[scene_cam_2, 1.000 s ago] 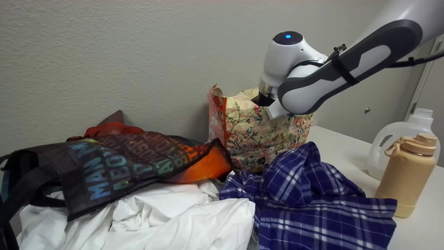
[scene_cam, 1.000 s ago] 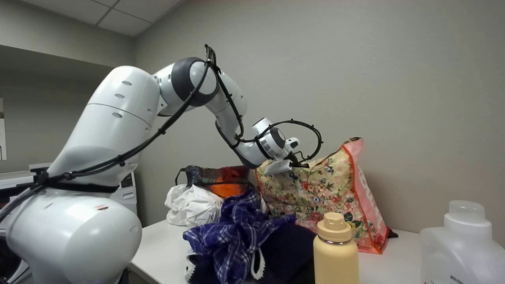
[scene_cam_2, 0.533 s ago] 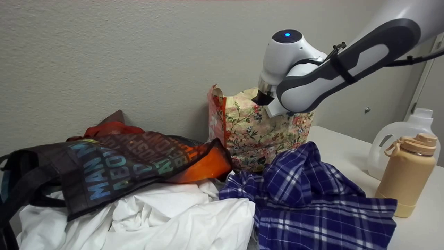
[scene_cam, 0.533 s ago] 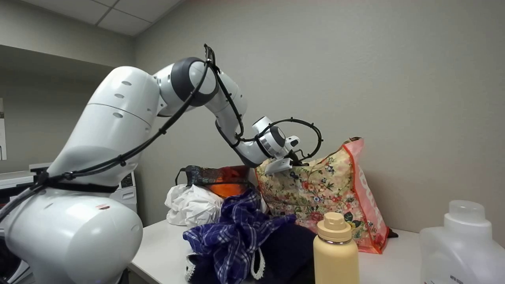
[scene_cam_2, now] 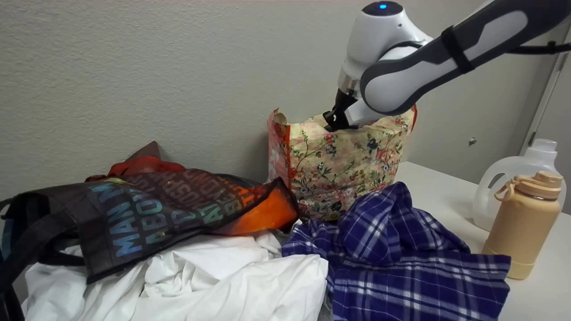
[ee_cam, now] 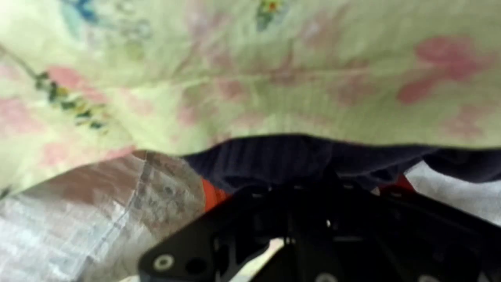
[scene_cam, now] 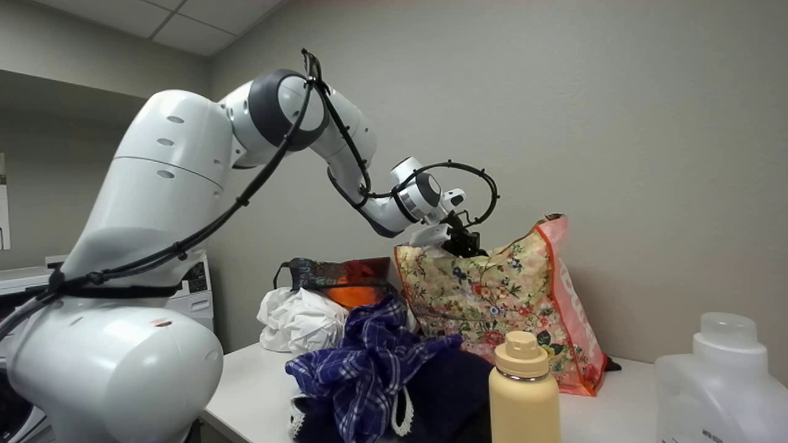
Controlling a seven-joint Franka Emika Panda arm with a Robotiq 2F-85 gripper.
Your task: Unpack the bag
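Observation:
The bag point(scene_cam: 486, 295) is cream with a floral print and red edging. It stands upright by the wall and also shows in an exterior view point(scene_cam_2: 339, 169). In the wrist view its floral side point(ee_cam: 235, 86) fills the upper part, with the silvery inside point(ee_cam: 113, 211) below. My gripper point(ee_cam: 323, 188) points down into the bag's mouth. It appears shut on a dark navy ribbed cloth point(ee_cam: 270, 158) that bunches at the fingertips. In both exterior views the gripper's black body point(scene_cam: 465, 242) shows just above the bag's rim point(scene_cam_2: 312, 125), and its tips are hidden by the bag.
A blue-and-white plaid cloth point(scene_cam_2: 415, 276) and a dark navy garment point(scene_cam: 449, 394) lie in front of the bag. A tan bottle point(scene_cam_2: 522, 227) and a translucent jug point(scene_cam_2: 484, 203) stand beside. A black-and-orange bag point(scene_cam_2: 165, 209) lies on white cloth point(scene_cam_2: 223, 285). The wall is close behind.
My gripper and wrist have risen, mostly within the last half second, so more of the gripper's black body shows above the bag's rim. The bag and other things stay in place.

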